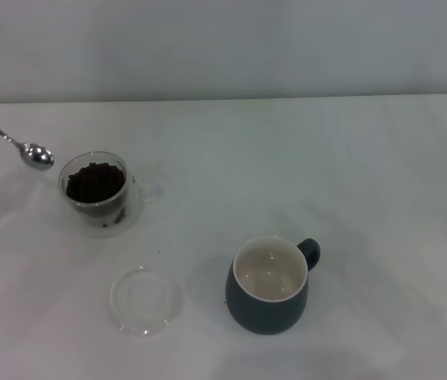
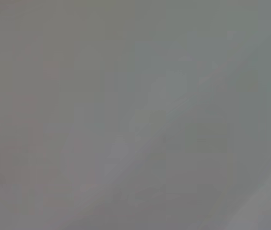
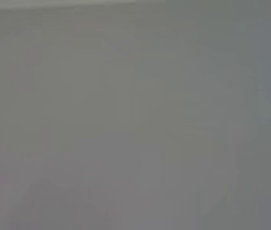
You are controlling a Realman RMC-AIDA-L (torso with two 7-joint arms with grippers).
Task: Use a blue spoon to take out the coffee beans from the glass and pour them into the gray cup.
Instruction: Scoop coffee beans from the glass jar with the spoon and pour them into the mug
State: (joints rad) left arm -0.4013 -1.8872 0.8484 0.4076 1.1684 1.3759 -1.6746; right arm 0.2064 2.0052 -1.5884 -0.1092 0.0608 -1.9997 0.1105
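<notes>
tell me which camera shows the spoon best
The head view. The spoon reaches in from that picture's left edge, its shiny bowl just left of the glass of coffee beans. Both wrist views show only blank grey, no spoon.

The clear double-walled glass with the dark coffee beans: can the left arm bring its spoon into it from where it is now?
Probably yes. The metal spoon bowl is beside the clear glass, its mouth is uncovered over the coffee beans, and nothing lies between them.

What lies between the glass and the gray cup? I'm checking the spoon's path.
Only bare table between the glass and the gray cup, per the head view; the clear dish sits off that line.
</notes>
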